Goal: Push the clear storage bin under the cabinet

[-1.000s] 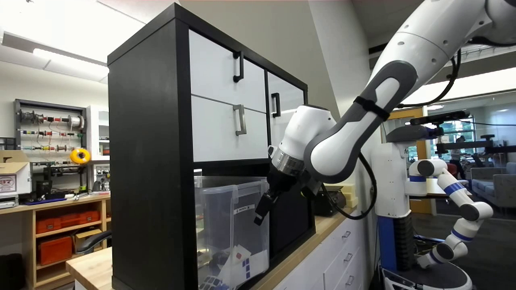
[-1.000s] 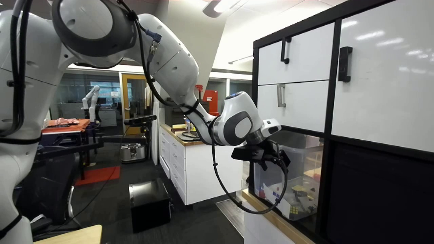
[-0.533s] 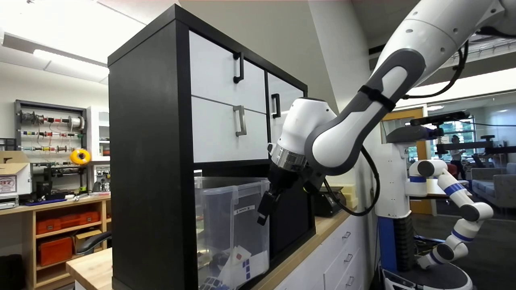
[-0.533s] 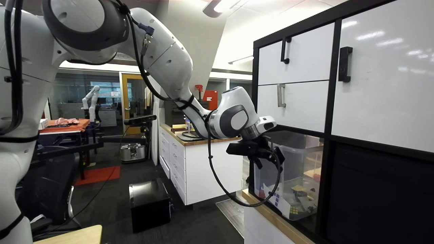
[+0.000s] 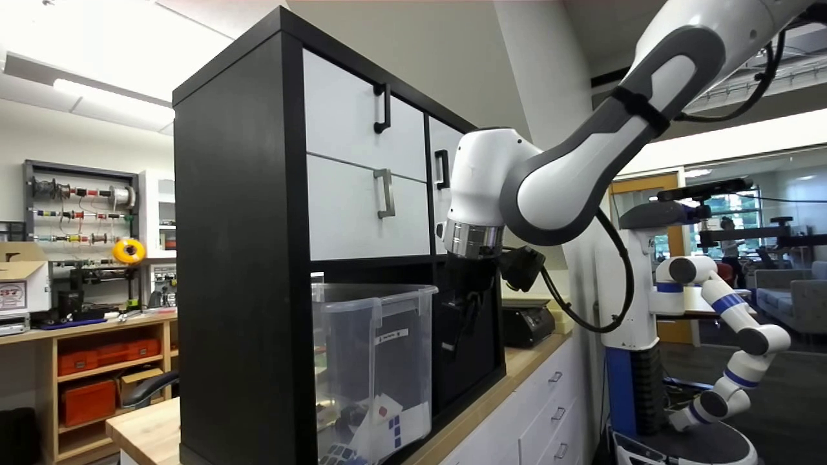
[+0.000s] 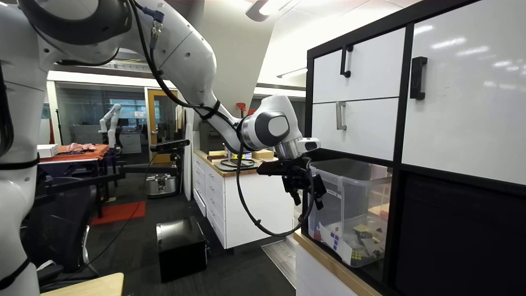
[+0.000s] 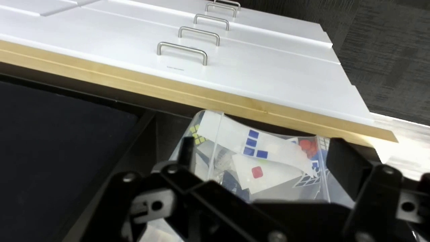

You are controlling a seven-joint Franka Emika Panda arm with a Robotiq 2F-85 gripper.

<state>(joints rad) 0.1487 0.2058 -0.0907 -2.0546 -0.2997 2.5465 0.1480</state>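
The clear storage bin (image 5: 400,361) sits in the lower compartment of the black-framed cabinet (image 5: 229,245), below white drawer fronts, with papers and small objects visible inside. It also shows in an exterior view (image 6: 349,195) and in the wrist view (image 7: 268,178). The cabinet shows in an exterior view (image 6: 357,135) too. My gripper (image 6: 308,202) is in front of the bin, pointing down, with a gap between them. In the wrist view the fingers (image 7: 262,153) are wide apart with nothing held. The bin's far side is hidden.
The cabinet stands on a wooden countertop (image 5: 471,407) above white drawers. A black device (image 5: 526,321) sits further along it. A cable (image 6: 246,205) loops below the wrist. A white drawer unit (image 6: 254,205) and a black box (image 6: 181,250) stand behind. Another robot (image 5: 636,290) is at the side.
The arm and gripper have drawn back from the bin and risen a little. The gripper has tilted to point more straight down. The bin shows no visible movement.
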